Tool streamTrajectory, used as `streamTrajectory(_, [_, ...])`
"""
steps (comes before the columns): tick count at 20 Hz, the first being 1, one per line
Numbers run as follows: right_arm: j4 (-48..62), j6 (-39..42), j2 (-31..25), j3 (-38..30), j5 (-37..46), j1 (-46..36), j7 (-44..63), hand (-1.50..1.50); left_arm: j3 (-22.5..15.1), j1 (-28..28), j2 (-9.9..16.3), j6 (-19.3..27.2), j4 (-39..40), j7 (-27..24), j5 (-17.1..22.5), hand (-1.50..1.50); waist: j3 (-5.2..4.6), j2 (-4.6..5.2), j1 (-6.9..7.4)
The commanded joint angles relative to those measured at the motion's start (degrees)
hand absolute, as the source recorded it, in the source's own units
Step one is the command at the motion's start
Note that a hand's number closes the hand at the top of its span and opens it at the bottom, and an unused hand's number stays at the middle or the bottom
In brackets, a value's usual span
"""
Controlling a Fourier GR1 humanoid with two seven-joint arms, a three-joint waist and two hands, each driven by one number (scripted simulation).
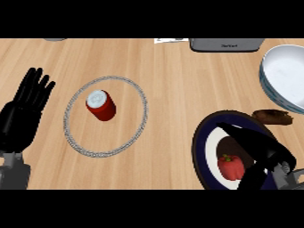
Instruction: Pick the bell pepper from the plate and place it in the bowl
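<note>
A red bell pepper with a green stem lies on a dark blue plate with a white inner ring, at the lower right. My right hand hovers over the plate with fingers stretched out, not yet around the pepper; part of the pepper is hidden by it. The large white bowl with a blue-grey rim stands at the upper right edge. My left hand rests open at the left, fingers up.
A red can stands inside a silvery ring-shaped plate left of centre. A brown object lies between the blue plate and the bowl. A grey appliance sits at the far edge.
</note>
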Motion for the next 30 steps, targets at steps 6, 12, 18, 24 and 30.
streamTrajectory(6, [8.3,7.8,3.6,-5.0,4.2,-3.7,-4.1,-1.50,2.3,-1.8,-0.1,-2.2,3.7,-1.8,-0.7,0.00,-0.01,0.08,0.17])
streamTrajectory(12, [12.7,2.6,11.1,-0.3,15.3,0.9,-8.5,-1.50,3.5,0.3,0.2,-3.3,-1.3,1.4,0.6,0.00,0.01,0.02,0.21])
streamTrajectory(18, [14.2,11.2,9.2,-2.1,15.6,-5.6,-10.3,1.50,5.1,-3.4,0.7,-6.1,7.7,-2.8,0.4,0.00,-0.01,0.15,0.14])
streamTrajectory(24, [14.7,6.7,10.5,2.0,25.6,-1.3,-18.0,1.50,3.9,0.6,-1.3,-4.0,1.6,-1.3,-1.7,0.00,0.00,0.03,0.17])
streamTrajectory(30, [13.7,5.4,5.8,1.4,29.2,-0.2,-28.2,1.50,3.1,0.6,-2.1,-4.0,0.5,-0.8,-2.2,0.00,0.01,0.01,0.03])
